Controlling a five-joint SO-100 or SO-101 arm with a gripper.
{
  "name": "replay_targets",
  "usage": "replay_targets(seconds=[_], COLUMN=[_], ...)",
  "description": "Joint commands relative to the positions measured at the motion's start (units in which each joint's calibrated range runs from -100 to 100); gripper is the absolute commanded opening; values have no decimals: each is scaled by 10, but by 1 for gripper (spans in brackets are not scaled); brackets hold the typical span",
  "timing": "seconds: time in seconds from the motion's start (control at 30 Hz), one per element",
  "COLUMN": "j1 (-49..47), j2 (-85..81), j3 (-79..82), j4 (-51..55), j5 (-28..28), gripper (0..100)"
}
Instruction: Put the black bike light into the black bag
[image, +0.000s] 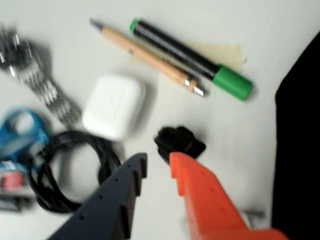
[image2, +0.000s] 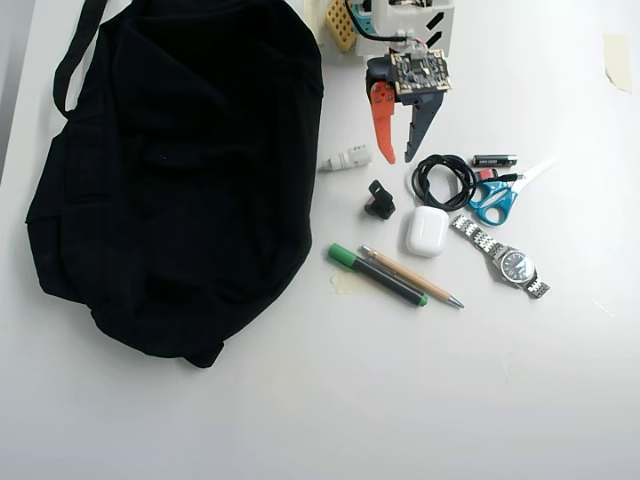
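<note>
Open gripper lined up on the bike light, nothing grasped yet

The gripper (image2: 399, 160) hovers with its jaws slightly open and empty, the orange finger (image: 200, 190) and the dark finger (image: 117, 195) pointing at the bike light (image: 179, 143), though they must open wider before a short reach would bring one finger to each side of it; the light lies loose on the white table (image2: 400, 400), near the white earbud case (image2: 427, 231) and the coiled cable (image2: 444, 181), apart from both, which leaves room for the fingers; the black bag (image2: 180, 170) lies slumped just left of it in the overhead view, close enough, I judge, for a short carry; the green marker (image2: 378, 275) and pencil (image2: 412, 277) lie clear of that path
</note>
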Motion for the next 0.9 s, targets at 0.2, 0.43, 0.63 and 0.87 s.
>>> replay_targets(seconds=[0.2, 0.43, 0.63, 0.87], j1=[-3, -2, 6, 16], j2=[66, 111, 180, 228], j3=[20, 15, 15, -24], j4=[-3, -41, -118, -136], j5=[26, 26, 26, 22], gripper=[14, 27, 27, 30])
